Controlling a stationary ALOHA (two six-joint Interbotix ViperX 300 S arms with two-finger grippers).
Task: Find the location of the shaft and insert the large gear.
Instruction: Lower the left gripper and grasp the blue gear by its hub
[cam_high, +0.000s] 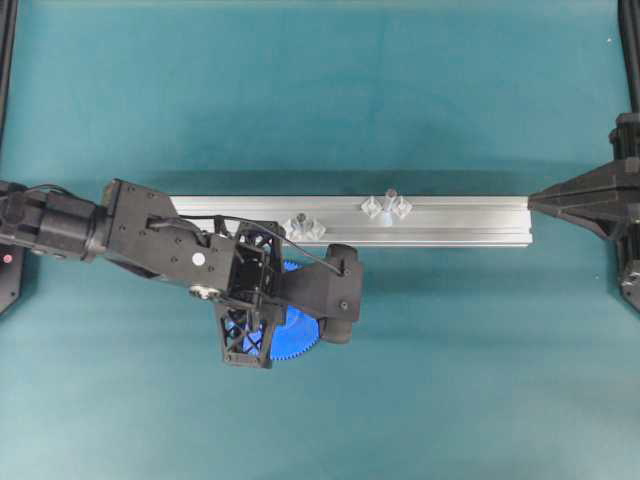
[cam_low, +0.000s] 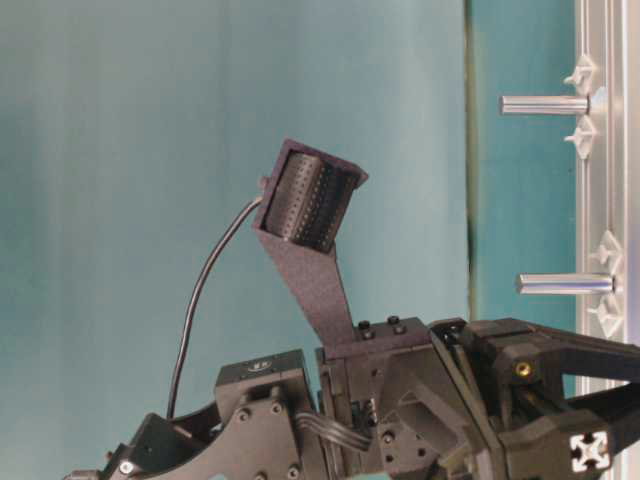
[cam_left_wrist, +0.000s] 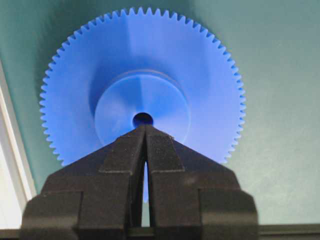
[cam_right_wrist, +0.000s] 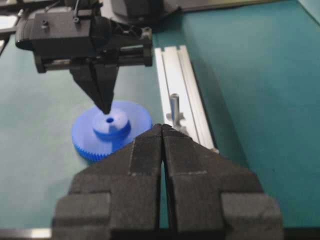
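The gear (cam_high: 300, 330) is seen lying flat on the teal bench (cam_high: 450, 380), hub up, just in front of the rail (cam_high: 460, 220) and toward the rail's left end. In the overhead view it is largely covered by the left arm (cam_high: 150, 235); only part of its toothed rim is shown. In the left wrist view most of the disc (cam_left_wrist: 142, 85) is visible, with its centre hole just beyond the fingertips.

The left gripper (cam_right_wrist: 106, 107) is held closed, its two fingers (cam_left_wrist: 125, 155) pressed together into a single point with nothing between them. From the right wrist view that point is seen poised over the hub (cam_right_wrist: 111, 125), beside the hole; whether it touches the hub cannot be told.

The shaft (cam_high: 388, 200) stands upright on the rail, near the rail's middle, flanked by two spread clear pieces. A second pin (cam_high: 298, 222) with bunched clear pieces stands on the rail further left, near the left arm. The gear is well apart from the shaft.

The right gripper (cam_right_wrist: 163, 127) is closed and empty, its fingers (cam_right_wrist: 145, 160) meeting along a thin seam. It is held near the right edge of the bench, at the rail's right end (cam_high: 545, 200).
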